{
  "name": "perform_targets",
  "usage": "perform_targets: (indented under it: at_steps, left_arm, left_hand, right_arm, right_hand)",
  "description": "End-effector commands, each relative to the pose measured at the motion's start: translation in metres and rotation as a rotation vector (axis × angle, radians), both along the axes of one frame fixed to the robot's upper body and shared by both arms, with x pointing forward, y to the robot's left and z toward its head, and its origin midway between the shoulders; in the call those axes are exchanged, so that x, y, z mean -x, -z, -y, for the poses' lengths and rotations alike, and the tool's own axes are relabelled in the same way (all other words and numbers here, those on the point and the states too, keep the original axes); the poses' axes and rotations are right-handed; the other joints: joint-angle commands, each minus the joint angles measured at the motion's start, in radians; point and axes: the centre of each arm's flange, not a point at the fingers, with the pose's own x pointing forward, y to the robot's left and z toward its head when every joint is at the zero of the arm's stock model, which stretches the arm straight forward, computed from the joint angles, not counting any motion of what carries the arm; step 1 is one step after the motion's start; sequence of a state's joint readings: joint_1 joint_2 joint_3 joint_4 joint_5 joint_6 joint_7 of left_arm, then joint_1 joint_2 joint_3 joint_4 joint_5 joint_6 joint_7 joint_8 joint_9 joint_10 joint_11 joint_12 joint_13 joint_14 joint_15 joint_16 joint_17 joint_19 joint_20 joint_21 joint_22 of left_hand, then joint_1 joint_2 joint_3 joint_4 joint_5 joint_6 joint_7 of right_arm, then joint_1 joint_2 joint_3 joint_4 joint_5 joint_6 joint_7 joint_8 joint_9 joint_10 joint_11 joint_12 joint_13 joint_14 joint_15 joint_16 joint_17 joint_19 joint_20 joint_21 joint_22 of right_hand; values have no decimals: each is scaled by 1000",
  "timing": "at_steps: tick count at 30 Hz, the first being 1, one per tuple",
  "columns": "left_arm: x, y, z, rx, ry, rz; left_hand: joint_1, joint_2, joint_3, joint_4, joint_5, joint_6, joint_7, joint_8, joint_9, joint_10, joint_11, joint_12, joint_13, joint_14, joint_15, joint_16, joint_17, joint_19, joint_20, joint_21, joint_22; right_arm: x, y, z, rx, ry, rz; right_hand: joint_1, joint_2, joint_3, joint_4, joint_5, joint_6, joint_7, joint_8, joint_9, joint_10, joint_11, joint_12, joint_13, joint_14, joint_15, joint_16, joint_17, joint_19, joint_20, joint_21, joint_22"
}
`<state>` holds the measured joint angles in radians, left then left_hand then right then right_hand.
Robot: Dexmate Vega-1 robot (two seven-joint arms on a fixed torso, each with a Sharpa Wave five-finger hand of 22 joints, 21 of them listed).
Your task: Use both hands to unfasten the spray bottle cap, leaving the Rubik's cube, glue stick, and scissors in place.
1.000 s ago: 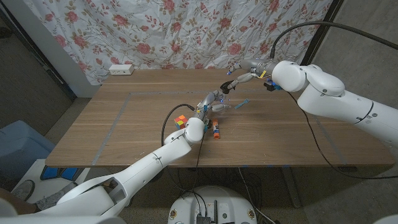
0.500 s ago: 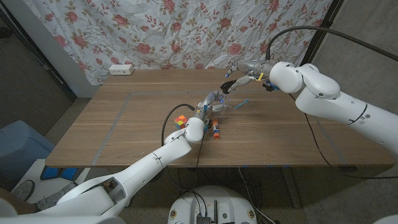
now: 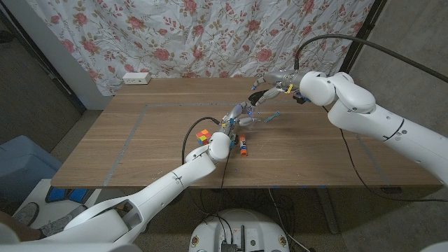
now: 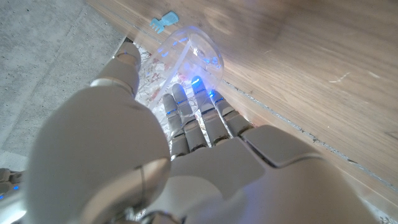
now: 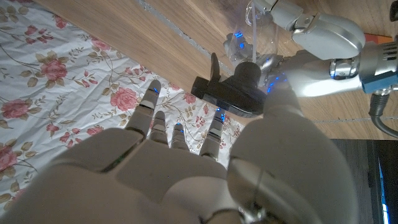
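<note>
Wooden table (image 3: pixel 140 150): a Rubik's cube (image 3: pixel 203 136) and a glue stick (image 3: pixel 242 147) are placed just beside the left hand's wrist; a small blue piece (image 3: pixel 272 116) is set nearby. A clear spray bottle (image 4: pixel 189 53) is gripped mid-table by the left hand (image 3: pixel 238 113). Its black cap (image 5: pixel 235 94) is approached by the right hand (image 3: pixel 269 82), fingers spread, nothing held.
</note>
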<state>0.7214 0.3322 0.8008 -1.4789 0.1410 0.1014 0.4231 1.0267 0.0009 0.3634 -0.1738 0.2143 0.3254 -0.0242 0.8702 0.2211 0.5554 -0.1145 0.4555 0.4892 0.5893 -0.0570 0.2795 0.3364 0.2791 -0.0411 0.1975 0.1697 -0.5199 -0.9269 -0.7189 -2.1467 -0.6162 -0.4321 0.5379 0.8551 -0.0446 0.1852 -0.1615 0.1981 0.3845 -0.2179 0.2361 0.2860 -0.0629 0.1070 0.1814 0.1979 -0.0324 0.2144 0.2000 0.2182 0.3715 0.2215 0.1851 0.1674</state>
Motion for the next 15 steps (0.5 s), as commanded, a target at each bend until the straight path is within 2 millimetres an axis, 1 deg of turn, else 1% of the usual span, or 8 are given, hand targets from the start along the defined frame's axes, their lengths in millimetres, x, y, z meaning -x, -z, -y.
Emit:
perform_targets:
  at_steps: [1,5,6,7,8,11,12,15]
  left_arm:
    - [0,0,1,-1,5,0]
    - [0,0,2,-1,6,-3]
    - [0,0,2,-1,4,-2]
    - [0,0,2,-1,5,-3]
    - [0,1,2,0,6,-4]
    - [0,1,3,-1,7,-4]
    - [0,1,3,-1,7,-4]
    - [0,1,3,-5,10,-4]
  left_hand:
    - [-69,83,9,4,0,19,9,5,3,33,-22,-1,3,9,-91,0,4,6,-27,-4,2]
    - [-70,83,10,5,0,19,9,5,2,33,-21,-1,4,9,-91,-1,4,6,-27,-4,2]
    - [-70,84,10,5,0,19,10,5,2,34,-21,-1,4,9,-90,-1,4,6,-27,-4,2]
    - [-70,83,10,4,0,19,12,5,2,34,-21,-1,4,9,-91,-1,4,6,-27,-4,2]
    - [-70,84,10,5,0,18,10,5,2,34,-21,-1,4,9,-90,-1,4,5,-27,-4,2]
    - [-72,84,9,6,0,19,10,5,1,34,-23,-2,4,9,-90,-1,4,6,-27,-4,2]
    - [-72,83,9,5,0,19,9,5,1,33,-21,-2,4,9,-91,-1,4,6,-27,-4,2]
    - [-73,84,10,6,0,19,9,6,2,33,-21,-2,4,9,-90,-2,4,6,-28,-4,2]
  right_arm:
    - [-7,5,-3,17,8,6]
    - [-8,6,-3,15,11,19]
    - [-8,7,-3,14,14,17]
    - [-9,7,-3,13,15,13]
    - [-9,7,-3,10,13,14]
    - [-10,7,-3,9,14,19]
    - [-10,8,-3,7,12,20]
    - [-12,9,-3,1,12,25]
  right_hand:
    - [19,8,11,0,-4,22,0,14,7,-9,-4,8,2,-1,3,1,3,-4,-5,0,3]
    - [28,10,16,-1,-7,40,0,25,9,-5,-7,11,1,4,1,5,2,-4,-5,0,3]
    - [36,11,20,-3,-8,50,-1,31,11,2,-13,15,1,7,1,7,2,-2,-5,1,3]
    - [46,11,24,-4,-11,65,0,41,15,6,-22,17,1,15,1,11,1,5,-6,4,3]
    - [49,10,25,-4,-12,72,0,46,16,8,-33,18,1,19,1,13,0,8,-6,4,3]
    - [57,10,29,-3,-13,91,0,58,20,12,-41,19,0,23,1,14,0,15,-7,6,3]
    - [64,13,33,-3,-13,109,1,68,22,16,-44,20,0,25,-3,15,0,20,-7,6,3]
    - [69,14,35,-3,-13,117,0,72,23,20,-47,21,0,28,-5,17,0,23,-7,7,2]
